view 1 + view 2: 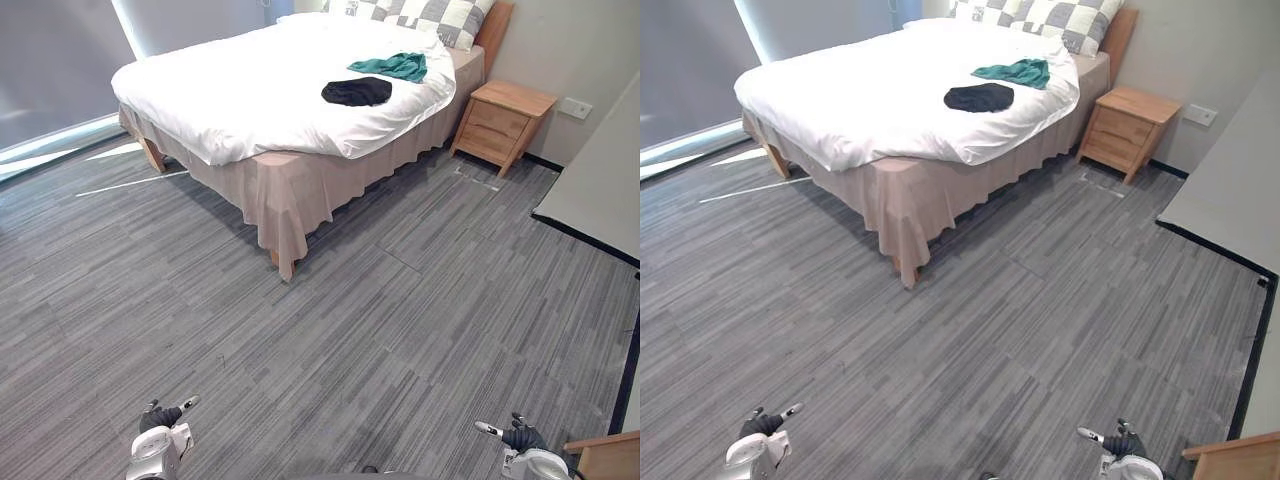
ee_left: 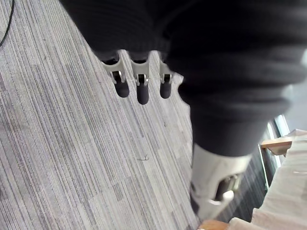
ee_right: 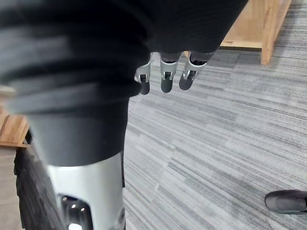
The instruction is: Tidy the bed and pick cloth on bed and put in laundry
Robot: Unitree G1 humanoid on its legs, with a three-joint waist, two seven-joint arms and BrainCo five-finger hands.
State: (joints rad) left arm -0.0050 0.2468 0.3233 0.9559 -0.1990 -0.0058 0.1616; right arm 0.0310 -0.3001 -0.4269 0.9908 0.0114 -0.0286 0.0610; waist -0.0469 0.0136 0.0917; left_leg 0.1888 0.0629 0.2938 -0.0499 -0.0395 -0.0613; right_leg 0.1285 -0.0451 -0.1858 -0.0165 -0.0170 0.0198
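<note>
Black cloth (image 1: pixel 356 91) and teal cloth (image 1: pixel 392 66) lie well apart from the slack, empty left robot hand (image 1: pixel 160 418) and right robot hand (image 1: pixel 522 438). Grasping may snag the duvet (image 1: pixel 250 95).

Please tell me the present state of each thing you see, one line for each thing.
duvet, spread over the bed.
black cloth, crumpled on the duvet.
green cloth, crumpled on the duvet.
nightstand, drawers shut.
left hand, open, holding nothing.
right hand, open, holding nothing.
</note>
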